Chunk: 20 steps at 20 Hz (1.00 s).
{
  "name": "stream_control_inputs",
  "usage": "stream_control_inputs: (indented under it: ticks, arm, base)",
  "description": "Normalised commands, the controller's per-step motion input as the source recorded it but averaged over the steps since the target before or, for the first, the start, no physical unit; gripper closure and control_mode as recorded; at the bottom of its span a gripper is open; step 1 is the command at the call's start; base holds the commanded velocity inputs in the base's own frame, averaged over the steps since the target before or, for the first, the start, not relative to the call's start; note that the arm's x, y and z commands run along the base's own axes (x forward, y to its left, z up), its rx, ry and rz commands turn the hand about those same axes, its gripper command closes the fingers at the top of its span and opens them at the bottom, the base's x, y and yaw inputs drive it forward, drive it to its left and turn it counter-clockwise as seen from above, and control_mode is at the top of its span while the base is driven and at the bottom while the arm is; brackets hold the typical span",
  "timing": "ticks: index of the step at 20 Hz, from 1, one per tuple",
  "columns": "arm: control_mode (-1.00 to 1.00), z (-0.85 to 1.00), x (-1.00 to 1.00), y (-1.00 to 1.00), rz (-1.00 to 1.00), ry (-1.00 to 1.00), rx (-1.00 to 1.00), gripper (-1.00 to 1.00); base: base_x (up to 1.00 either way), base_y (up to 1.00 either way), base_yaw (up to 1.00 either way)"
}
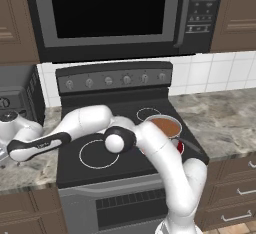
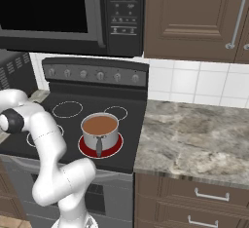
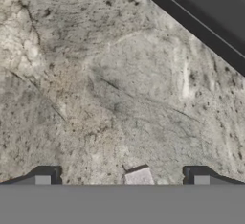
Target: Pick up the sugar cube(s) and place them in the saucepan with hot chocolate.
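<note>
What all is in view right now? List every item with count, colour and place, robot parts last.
saucepan: one, silver, brown liquid inside, on the stove's glowing front right burner
sugar cube: one, pale tan, on the counter between the finger tips
stove: one, black top, between counters
microwave: one, dark, above the stove
toaster oven: one, dark grey, on the counter left of the stove
counter: grey marble, both sides of the stove
cabinets: brown, above and below
gripper: one, open, low over the left counter

Counter (image 3: 110, 89) open under hand (image 3: 122, 180); toaster oven edge (image 3: 191, 19) nr.
</note>
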Motion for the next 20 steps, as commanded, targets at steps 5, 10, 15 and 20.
stream_control_inputs:
  ticks: [5,10,15,20]
  arm:
    - [-1.0,0.0,-0.01,-0.05,0.02,0.0,0.0,-1.0]
    - [-1.0,0.0,-0.07,-0.35,0.0,0.0,0.0,-1.0]
    - [-1.0,-0.02,-0.08,-0.28,0.0,0.0,0.0,-1.0]
    - [-1.0,-0.26,0.0,0.0,0.0,0.0,0.0,-1.0]
  base:
    - [0.0,0.0,0.0]
    - [0.0,0.0,0.0]
    - [0.0,0.0,0.0]
    - [0.0,0.0,0.0]
